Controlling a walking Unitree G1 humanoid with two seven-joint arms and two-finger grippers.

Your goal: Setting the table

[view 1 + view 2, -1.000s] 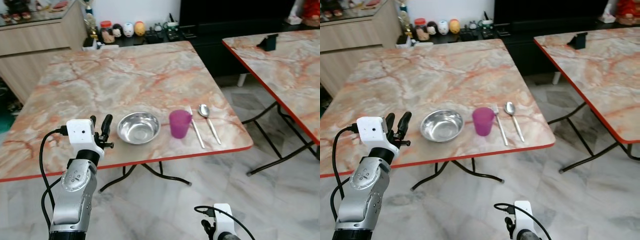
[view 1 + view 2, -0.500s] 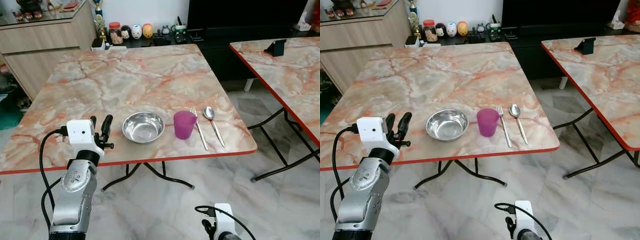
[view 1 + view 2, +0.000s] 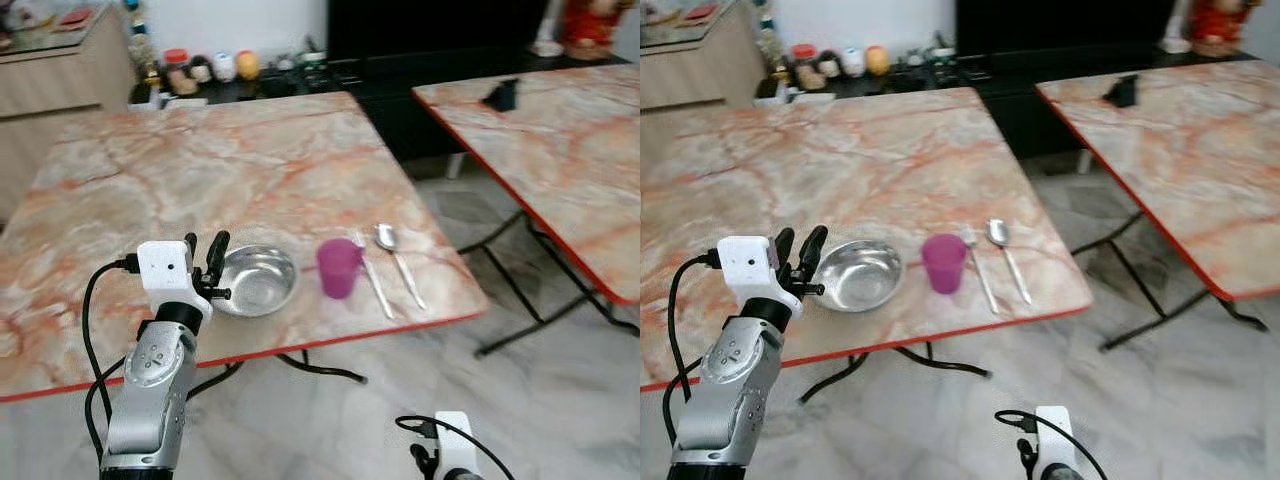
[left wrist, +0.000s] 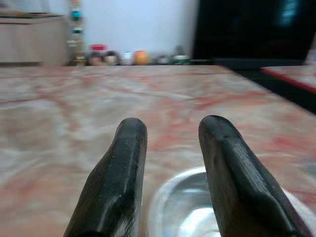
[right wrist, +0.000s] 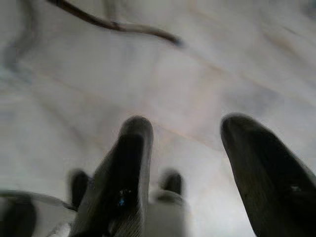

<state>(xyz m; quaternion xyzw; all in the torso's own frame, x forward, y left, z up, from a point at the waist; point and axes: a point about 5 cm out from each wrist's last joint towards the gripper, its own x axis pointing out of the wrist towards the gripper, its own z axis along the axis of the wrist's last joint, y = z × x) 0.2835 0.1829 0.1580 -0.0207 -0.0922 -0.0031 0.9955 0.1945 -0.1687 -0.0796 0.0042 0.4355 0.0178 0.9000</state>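
The left claw (image 3: 205, 262) hangs raised at the near edge of the desk (image 3: 230, 170), its two black fingers (image 4: 118, 182) parted with nothing between them, just left of the steel bowl (image 3: 255, 280). Right of the bowl stand the purple cup (image 3: 338, 267), then the fork (image 3: 372, 277) and spoon (image 3: 398, 260) side by side. The right claw (image 5: 185, 173) hangs low over the marble floor (image 5: 207, 84), apparently spread wide, though that view is blurred.
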